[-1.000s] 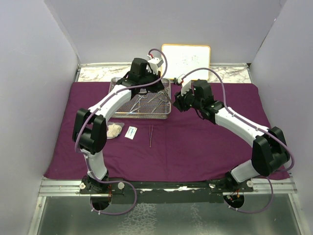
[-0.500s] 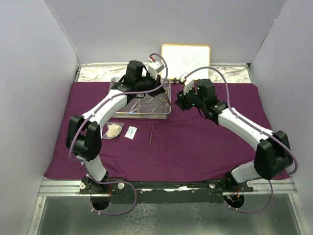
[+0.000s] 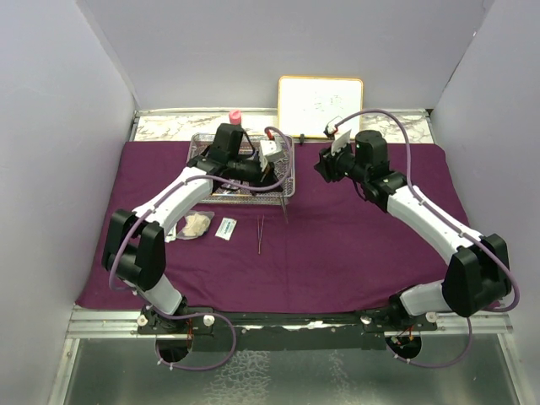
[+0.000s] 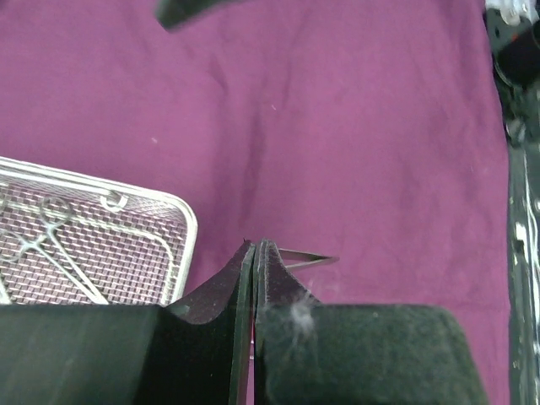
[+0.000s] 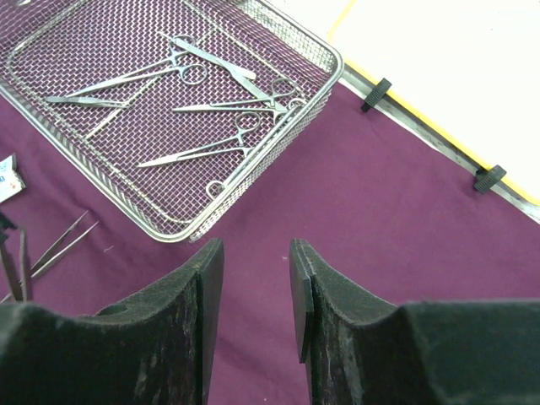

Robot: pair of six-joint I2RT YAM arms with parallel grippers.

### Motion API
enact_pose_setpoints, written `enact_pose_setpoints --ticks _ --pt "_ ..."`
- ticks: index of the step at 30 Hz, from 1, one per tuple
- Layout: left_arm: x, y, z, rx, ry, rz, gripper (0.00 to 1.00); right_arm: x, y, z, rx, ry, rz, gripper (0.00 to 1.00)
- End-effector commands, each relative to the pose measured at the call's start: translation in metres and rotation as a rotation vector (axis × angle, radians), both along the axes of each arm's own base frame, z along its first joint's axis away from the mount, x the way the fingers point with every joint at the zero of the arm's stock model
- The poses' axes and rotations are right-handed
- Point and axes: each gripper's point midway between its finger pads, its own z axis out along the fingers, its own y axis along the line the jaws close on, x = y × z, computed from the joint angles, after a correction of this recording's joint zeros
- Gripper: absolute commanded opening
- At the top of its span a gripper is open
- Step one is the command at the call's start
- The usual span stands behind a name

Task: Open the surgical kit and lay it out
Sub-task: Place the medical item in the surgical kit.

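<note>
The dark purple cloth wrap (image 3: 363, 245) lies spread flat over the worktop (image 3: 169, 126), filling the middle of the top view. The silver wire-mesh tray (image 5: 84, 51) sits on the cloth in the upper left of centre, partly under the left arm, and several steel clamps and forceps (image 5: 228, 105) lie loose and crossed on its mesh floor. The left end effector (image 4: 254, 245) hangs just past the tray's near right corner. Its fingers are clenched on a slim steel instrument (image 4: 304, 256), whose thin tip pokes out beside the pads in the left wrist view; I cannot tell its exact type. The right end effector (image 5: 255, 246) hovers over bare cloth just right of the tray, its fingers parted about a third of the way with nothing between them. Below the tray in the top view, three items lie in a row on the cloth: a wad of gauze (image 3: 198, 224), a small white packet (image 3: 225, 229) just to its right, and a pair of tweezers (image 3: 260, 234) further right, apart from both. A framed whiteboard (image 3: 321, 105) leans against the back wall at upper centre. A small pink-capped bottle (image 3: 234, 116) stands just behind the tray's far edge.
</note>
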Motion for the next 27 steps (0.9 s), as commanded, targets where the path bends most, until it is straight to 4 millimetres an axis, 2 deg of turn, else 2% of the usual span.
enact_pose_setpoints --ticks 1,6,13,21,27 --pt "-0.034 0.006 -0.015 -0.003 -0.044 -0.189 0.0 0.003 0.0 0.013 0.017 -0.03 0.015 0.37" --pt "-0.044 0.012 -0.042 0.049 -0.029 -0.268 0.0 0.004 0.001 0.005 0.011 -0.011 0.026 0.36" --pt "-0.048 0.024 -0.075 0.102 0.005 -0.332 0.0 0.005 0.002 -0.008 -0.005 0.019 0.038 0.36" --pt "-0.046 0.027 -0.078 0.067 0.048 -0.364 0.0 0.007 0.003 -0.018 -0.013 0.036 0.046 0.35" --pt "-0.052 0.026 -0.079 0.024 0.101 -0.403 0.0 0.006 0.005 -0.023 -0.015 0.05 0.053 0.34"
